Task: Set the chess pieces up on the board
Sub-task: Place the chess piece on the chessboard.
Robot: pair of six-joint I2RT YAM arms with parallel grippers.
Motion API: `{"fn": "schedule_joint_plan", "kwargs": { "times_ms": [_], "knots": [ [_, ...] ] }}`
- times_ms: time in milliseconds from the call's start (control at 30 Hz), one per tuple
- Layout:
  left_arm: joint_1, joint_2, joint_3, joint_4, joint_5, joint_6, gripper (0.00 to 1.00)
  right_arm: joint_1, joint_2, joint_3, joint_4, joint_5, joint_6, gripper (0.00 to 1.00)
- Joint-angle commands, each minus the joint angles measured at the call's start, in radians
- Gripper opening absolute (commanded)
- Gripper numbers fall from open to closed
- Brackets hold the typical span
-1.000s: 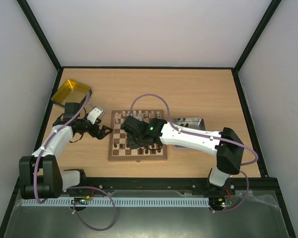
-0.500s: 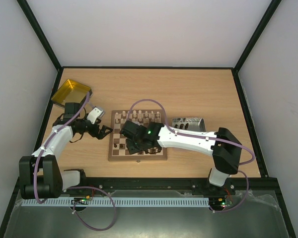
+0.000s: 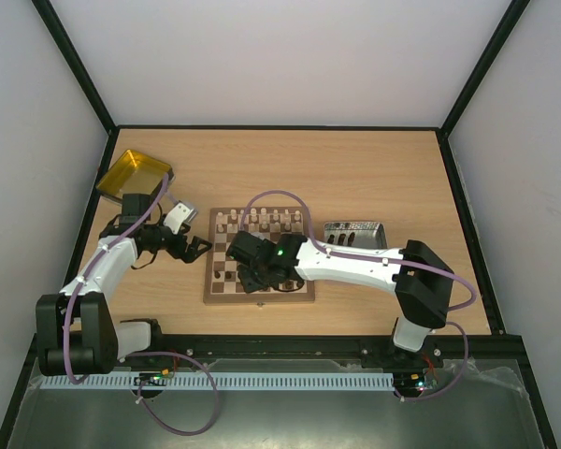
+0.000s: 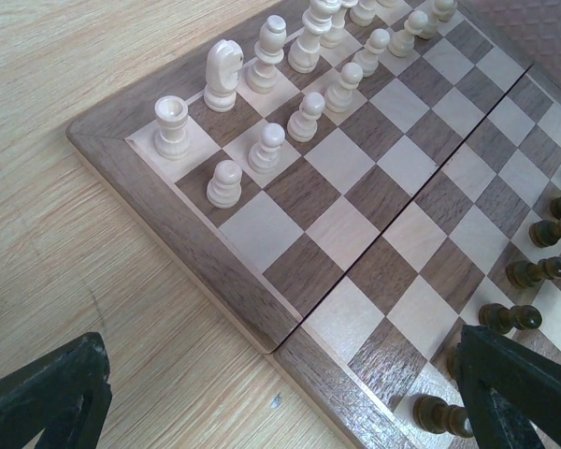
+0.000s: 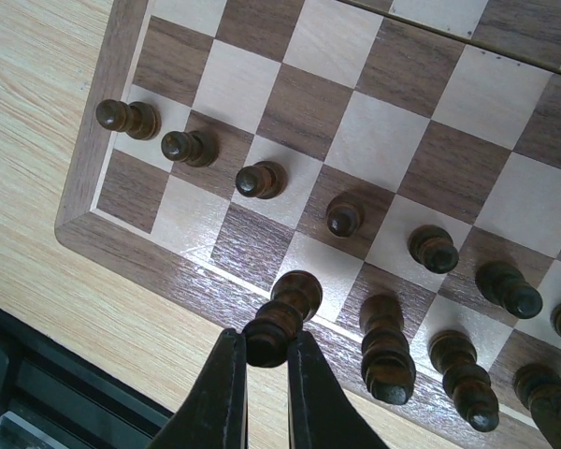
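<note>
One dark piece (image 5: 290, 297) is in my right gripper (image 5: 265, 344), pinched by its head between jaws closed down almost to nothing. It hangs over the back row at the near edge of the board (image 5: 82, 224), toward the left corner. I cannot tell from the wrist view whether its foot touches the wood yet. Three squares between it and the corner look bare. Taller dark pieces (image 5: 385, 354) stand just beside it on the other side, and a row of dark pawns (image 5: 259, 180) runs one rank further in.

I judge it to be light, stiff turned wood, smooth and rounded, so it could slip or swivel in the pads. With so broad a foot it would stand fairly steady. The head or neck, taken from straight above, looks the sensible place to hold, since the neighbours leave little room lower down.

The cream pieces (image 4: 306, 114) stand in two rows along the far edge. My left gripper (image 4: 280, 393) hovers low over the table (image 4: 93, 262) just beside the board's left edge, jaws spread as wide as they go, with nothing in them. A yellow tray (image 3: 131, 173) sits at the far left, and a grey tray (image 3: 355, 229) lies just beside the board's right edge.
</note>
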Motion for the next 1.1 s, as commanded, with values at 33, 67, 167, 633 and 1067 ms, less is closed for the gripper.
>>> {"fn": "schedule_joint_plan", "kwargs": {
  "times_ms": [33, 67, 167, 633, 1067],
  "knots": [
    [-0.003, -0.008, -0.013, 0.006, 0.007, -0.001, 1.0, 0.008, 0.013, -0.017, 0.016, 0.01, -0.013, 0.02],
    [-0.003, -0.007, -0.012, 0.006, 0.006, -0.001, 0.99, 0.008, 0.015, -0.018, 0.017, 0.01, -0.012, 0.02],
    [-0.003, -0.008, -0.014, 0.006, 0.008, 0.0, 0.99, 0.008, 0.017, -0.021, 0.019, 0.01, -0.011, 0.02],
    [-0.003, -0.004, -0.014, 0.006, 0.009, 0.0, 1.0, 0.008, 0.022, -0.033, 0.025, 0.007, -0.011, 0.03],
    [-0.003, -0.002, -0.014, 0.006, 0.009, 0.002, 1.0, 0.008, 0.027, -0.028, 0.019, 0.007, -0.015, 0.08]
  ]
}}
